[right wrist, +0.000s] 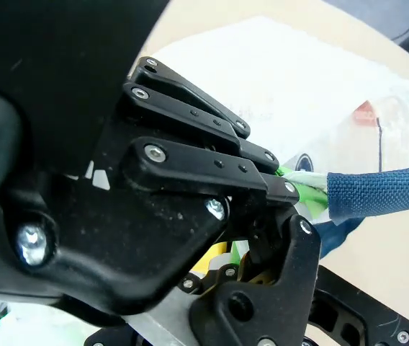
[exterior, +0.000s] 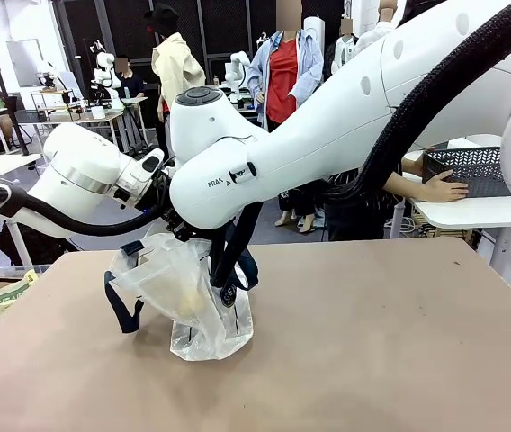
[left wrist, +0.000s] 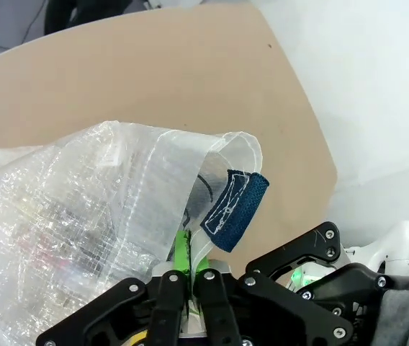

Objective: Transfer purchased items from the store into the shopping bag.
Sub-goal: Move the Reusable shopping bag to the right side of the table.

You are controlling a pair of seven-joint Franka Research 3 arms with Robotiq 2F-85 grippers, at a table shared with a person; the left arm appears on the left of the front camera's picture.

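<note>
The shopping bag (exterior: 183, 301), translucent and crinkly with navy strap handles (exterior: 122, 310), stands on the tan table (exterior: 372, 342) left of centre. A yellowish item (exterior: 189, 293) shows faintly inside it. My left gripper (exterior: 171, 225) comes from the left and pinches the bag's upper rim. In the left wrist view, my left gripper (left wrist: 190, 268) is shut on the bag (left wrist: 75, 238) beside a navy handle (left wrist: 235, 209). My right gripper (exterior: 228, 290) reaches down at the bag's right side. Seen from the right wrist, my right gripper (right wrist: 291, 189) is shut on the rim by a navy strap (right wrist: 377, 191). The store (exterior: 476, 169), a dark lattice basket, sits on a white table at far right.
A person's hand (exterior: 440, 189) rests against the basket at the far right. The tan table has open surface to the right of and in front of the bag. A box with greenish packaging (exterior: 4, 295) sits off the table's left edge.
</note>
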